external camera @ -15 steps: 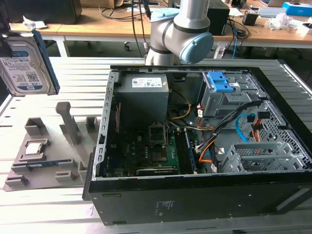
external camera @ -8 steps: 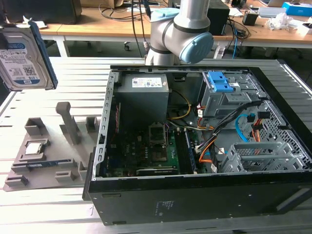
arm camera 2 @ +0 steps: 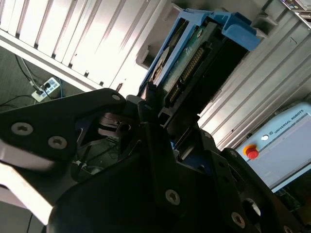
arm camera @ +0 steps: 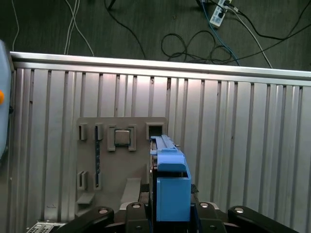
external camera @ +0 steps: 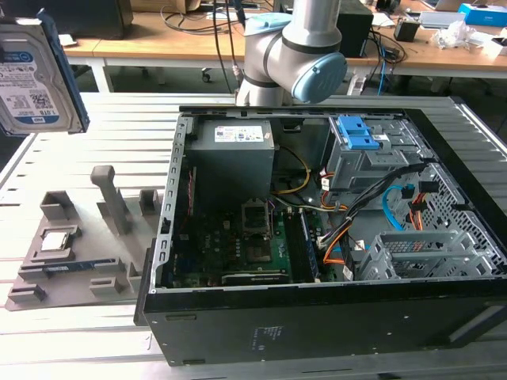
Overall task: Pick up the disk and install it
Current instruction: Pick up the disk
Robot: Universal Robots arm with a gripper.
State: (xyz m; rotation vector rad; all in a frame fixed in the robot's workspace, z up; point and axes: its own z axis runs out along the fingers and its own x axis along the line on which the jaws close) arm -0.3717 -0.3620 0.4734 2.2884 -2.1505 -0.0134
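Ribbed metal tabletop (external camera: pixel 119 127) carries an open computer case (external camera: pixel 317 332) in its middle and a grey parts tray (arm camera: pixel 121 165) toward one edge. The disk (arm camera: pixel 170 187) is off the tray and held in the air above it, standing edge-on in the pincer (arm camera: pixel 170 214). The pincer looks closed on the disk's flat sides, though its tips are partly hidden. The pick-up is done. The install is not: the disk hangs well apart from the case and its drive cage (external camera: pixel 428 253).

The exterior view's edge cuts off the disk (external camera: pixel 36 75), well apart from the computer case (external camera: pixel 317 332). The gripper (arm camera: pixel 170 211) hides the disk's near end.
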